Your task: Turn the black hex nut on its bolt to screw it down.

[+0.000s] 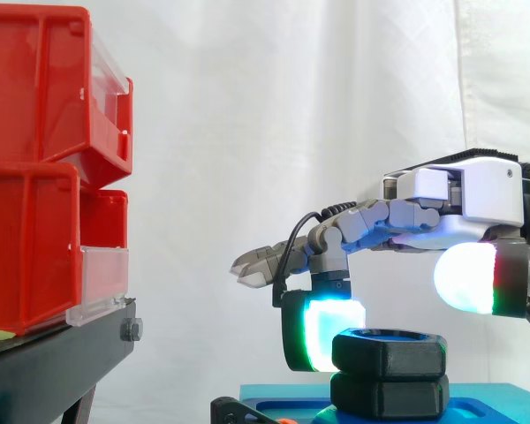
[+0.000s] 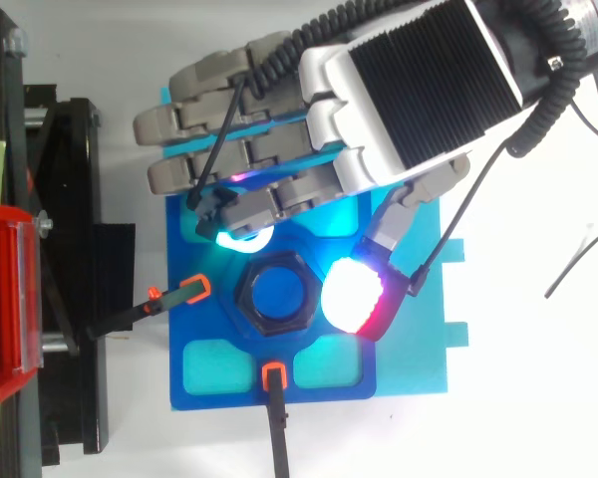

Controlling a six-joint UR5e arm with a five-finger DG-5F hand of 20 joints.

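Black hex nut (image 2: 272, 299) sits low-centre in the top view, in the middle of a blue fixture plate (image 2: 419, 349). In the side view it's at lower right, stacked on a second black hex piece w/ a thin gap between; the bolt itself can't be made out.

Hand (image 2: 399, 90) comes in from upper right and hovers over the plate, grasping nothing. Most fingers run straight out toward frame left, and one is bent down so its cyan-green pad (image 1: 329, 331) hangs just beside the nut's left flank. Thumb pad (image 1: 464, 276), white w/ red edge, sits up and to the right, above nut-top level and apart from it. Contact of the bent finger w/ the nut can't be confirmed.

Step, as judged: approach/pre-grasp, w/ no turning under way. Next move likely needs the hand lower so the thumb pad meets the opp. flank, then a pinch across the flats and a wrist twist in the tightening direction. Risk is pads slipping off the corners.

Red bins (image 1: 35, 159) stand well apart at upper left.
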